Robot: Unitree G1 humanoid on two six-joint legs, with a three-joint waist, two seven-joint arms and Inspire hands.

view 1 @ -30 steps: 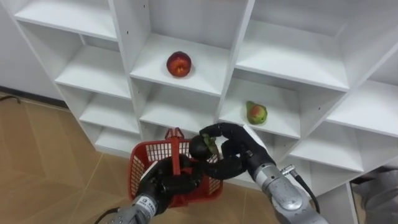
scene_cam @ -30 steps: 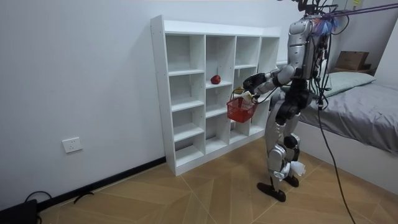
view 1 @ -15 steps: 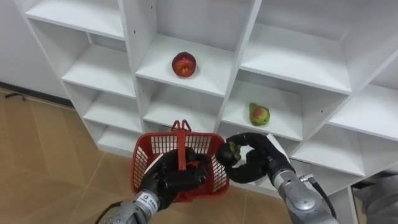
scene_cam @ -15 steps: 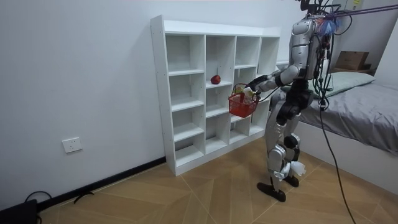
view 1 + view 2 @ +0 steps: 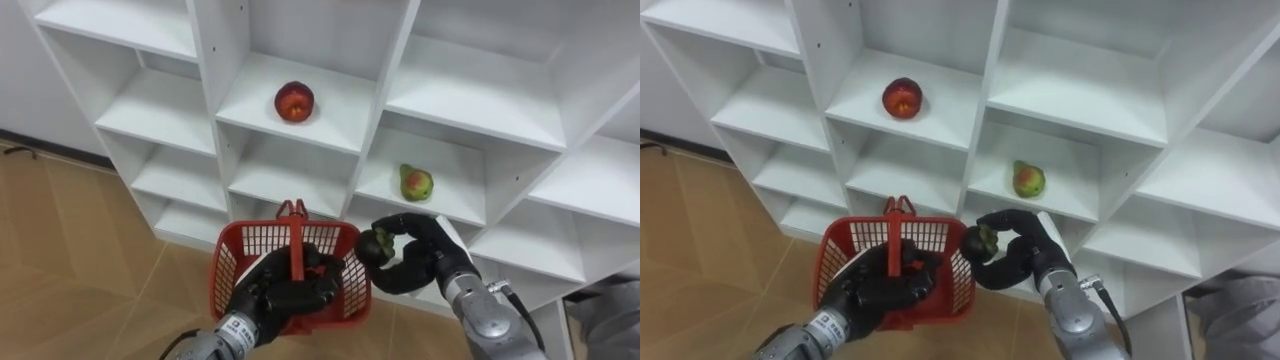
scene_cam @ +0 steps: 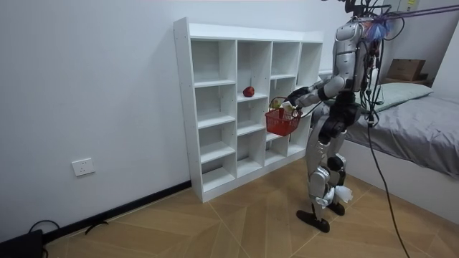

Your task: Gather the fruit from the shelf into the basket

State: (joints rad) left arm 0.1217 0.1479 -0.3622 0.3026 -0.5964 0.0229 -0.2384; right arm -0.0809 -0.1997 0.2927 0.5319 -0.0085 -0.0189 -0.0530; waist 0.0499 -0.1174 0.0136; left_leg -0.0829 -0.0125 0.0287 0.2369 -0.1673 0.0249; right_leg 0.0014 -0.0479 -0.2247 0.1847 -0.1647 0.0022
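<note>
While the left hand (image 5: 285, 297) grips the red basket (image 5: 228, 266) by its handle, the right hand (image 5: 428, 262) has its fingers (image 5: 398, 223) curled round a dark fruit (image 5: 372, 245) at the basket's right rim. The opening lies just left. Apple (image 5: 294, 101) and pear (image 5: 415, 183) wait on the far shelves.

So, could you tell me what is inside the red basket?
Inside the red basket only mesh wall shows; the left hand on the handle covers the bottom. The right hand holds a dark fruit at the rim.
</note>
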